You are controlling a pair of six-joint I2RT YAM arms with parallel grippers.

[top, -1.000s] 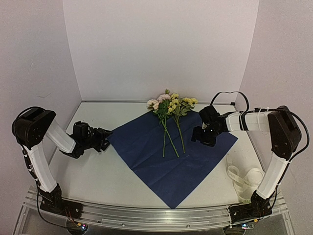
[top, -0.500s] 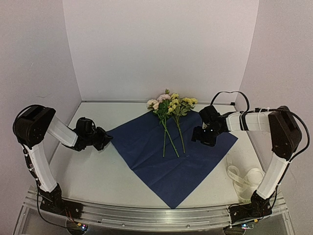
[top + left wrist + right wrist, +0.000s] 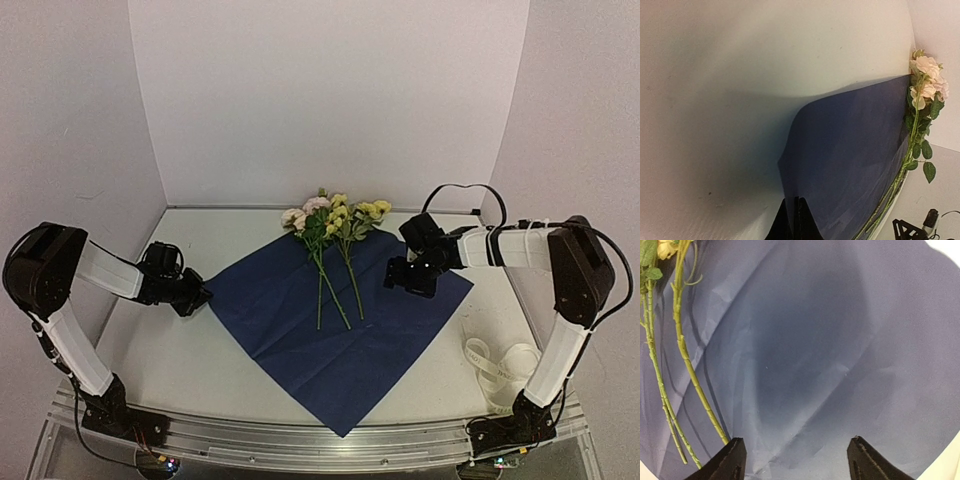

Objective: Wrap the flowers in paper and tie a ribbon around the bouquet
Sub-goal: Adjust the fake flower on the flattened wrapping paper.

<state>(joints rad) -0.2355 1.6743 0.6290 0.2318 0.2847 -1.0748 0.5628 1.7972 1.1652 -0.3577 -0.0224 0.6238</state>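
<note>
Blue paper (image 3: 335, 345) lies spread as a diamond on the worktop (image 3: 190, 375), filling the gap between the two sets of jaws. The flowers (image 3: 330, 250) rest on it just left of the right jaws. Their stems point toward the arm bases and their blossoms reach past the far corner. The ribbon (image 3: 503, 365) sits in loose loops on the worktop nearer the arm bases than the right jaws, well apart from them and off the paper. The left jaws are closed tight at the paper's left corner and, as far as the wrist view shows, pinch it. The right jaws stand wide apart over the paper's right part, gripping nothing.
</note>
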